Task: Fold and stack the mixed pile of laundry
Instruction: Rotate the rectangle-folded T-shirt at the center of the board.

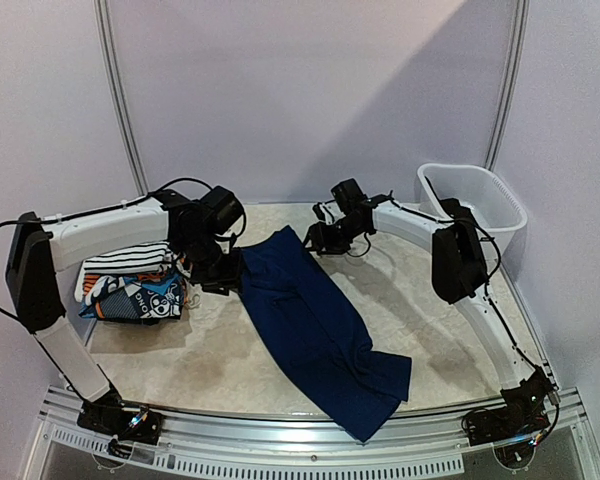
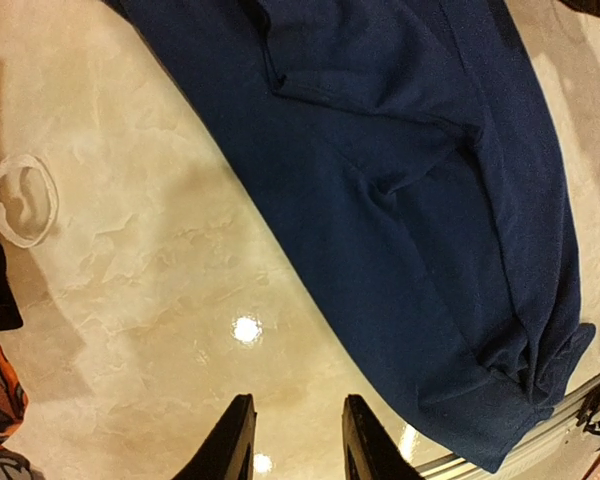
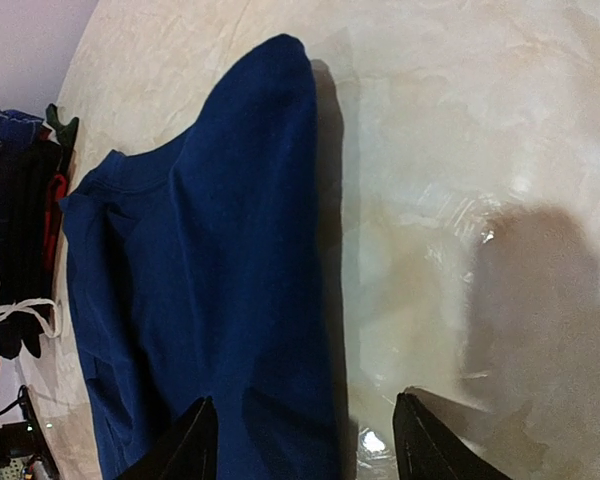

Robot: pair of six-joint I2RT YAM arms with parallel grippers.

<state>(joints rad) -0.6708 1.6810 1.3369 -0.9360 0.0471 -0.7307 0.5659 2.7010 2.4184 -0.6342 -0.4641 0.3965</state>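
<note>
Pale booth walls [image 1: 300,90] close round the marbled beige table [image 1: 210,350] I am bolted to, and its middle is my working space.

The largest thing on it is the navy garment [image 1: 315,320]. It lies flat in a long diagonal band from the far centre down toward the near right edge. I judge it is set apart like this so both my arms can reach it for folding. Its far end sits between my two wrists.

The rest of the laundry pile [image 1: 135,285] is heaped at the left, well clear of the navy cloth. A striped piece [image 1: 120,262] lies on the far side and a cartoon-print piece [image 1: 145,298] with orange bits in front, both waiting out of the way. The white tub [image 1: 475,195] stands at the far right corner, apart from all the cloth.

My right pincer [image 3: 308,400] hangs low at the garment's far end with its jaws spread wide and nothing between them. One finger is over the navy edge and the other over bare table, which looks right for taking that hem. My left pincer [image 2: 298,405] hovers over bare table just beside the garment's left edge. Its jaws are only narrowly parted and it holds nothing.

Smallest, a white cord [image 2: 25,200] loops loose from the pile onto the table.
</note>
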